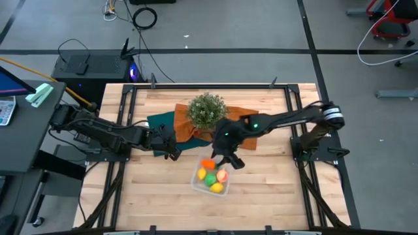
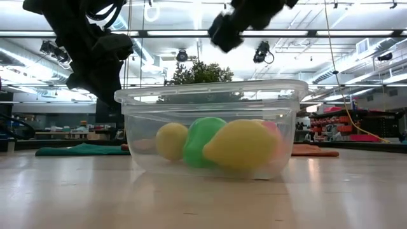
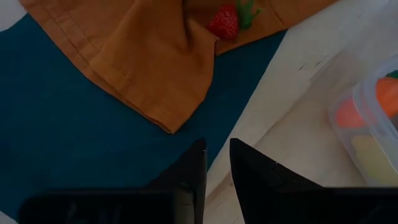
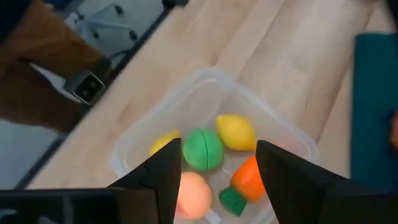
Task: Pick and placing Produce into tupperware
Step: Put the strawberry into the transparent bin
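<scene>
Right gripper (image 4: 217,163) hangs just above the tupperware (image 1: 196,183), fingers spread with nothing between them; through the gap I look down on the produce. From the high view I see the right arm reaching in from the counter's right edge, stretched leftward across the cloths, its wrist bent down over the box's far end. In the low view that gripper (image 2: 226,28) sits clear above the rim, not touching the box.

Left gripper (image 3: 216,163) hovers low over the teal cloth (image 3: 56,143), near the edge where the cloth meets bare wood. Its fingers stand close together with a thin slit between them, pinching nothing. The left arm comes in from the left side of the counter (image 1: 274,196), extended toward the middle, well short of the box.

All five pieces lie inside the tupperware, which rests flat on the counter near the front centre, its long axis running diagonally in the high view. The carrot (image 4: 247,178) lies on its side, green stub toward the right wrist camera. One lemon (image 4: 235,131) lies with its long axis across the box; the second lemon (image 4: 163,142) is against a wall. The green piece (image 4: 203,149) sits in the middle, the peach-coloured fruit (image 4: 193,193) beside it.

A toy strawberry (image 3: 224,23) rests on the orange cloth (image 3: 137,56), by the bushy plant (image 1: 207,109).
</scene>
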`<state>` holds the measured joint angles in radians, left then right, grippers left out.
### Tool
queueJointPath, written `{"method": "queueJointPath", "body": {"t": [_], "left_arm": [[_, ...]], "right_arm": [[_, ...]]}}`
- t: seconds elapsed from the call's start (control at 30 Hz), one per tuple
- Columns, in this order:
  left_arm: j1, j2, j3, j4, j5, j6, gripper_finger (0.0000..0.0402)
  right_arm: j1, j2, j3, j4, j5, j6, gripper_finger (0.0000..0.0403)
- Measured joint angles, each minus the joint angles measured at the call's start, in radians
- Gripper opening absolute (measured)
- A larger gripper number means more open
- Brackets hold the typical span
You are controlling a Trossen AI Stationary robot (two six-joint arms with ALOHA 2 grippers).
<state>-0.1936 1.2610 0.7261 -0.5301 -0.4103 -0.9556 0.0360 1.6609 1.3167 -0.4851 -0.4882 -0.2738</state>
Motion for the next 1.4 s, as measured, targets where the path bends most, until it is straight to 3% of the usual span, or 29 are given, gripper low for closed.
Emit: {"method": "queueJointPath", "body": {"t": [0.37,0.73,1.0,1.17,1.4], "left_arm": [[0.000,0.000,0.000,0.003,-0.014,-0.062,0.0082],[0.001,0.000,0.000,0.007,-0.016,-0.080,0.0086],[0.001,0.000,0.000,0.010,-0.040,-0.081,0.0086],[0.001,0.000,0.000,0.012,-0.085,-0.096,0.0091],[0.001,0.002,0.000,0.023,-0.203,-0.225,0.0086]], "right_arm": [[-0.086,-0.256,-0.037,-0.192,0.216,0.128,0.0135],[-0.063,-0.716,-0.619,0.235,0.267,0.581,0.0064],[0.057,-1.028,-0.826,0.207,0.446,0.778,0.0025],[0.123,-1.124,-0.901,0.091,0.519,0.854,0.0002],[0.193,-1.139,-0.974,0.077,0.584,0.936,0.0001]]}}
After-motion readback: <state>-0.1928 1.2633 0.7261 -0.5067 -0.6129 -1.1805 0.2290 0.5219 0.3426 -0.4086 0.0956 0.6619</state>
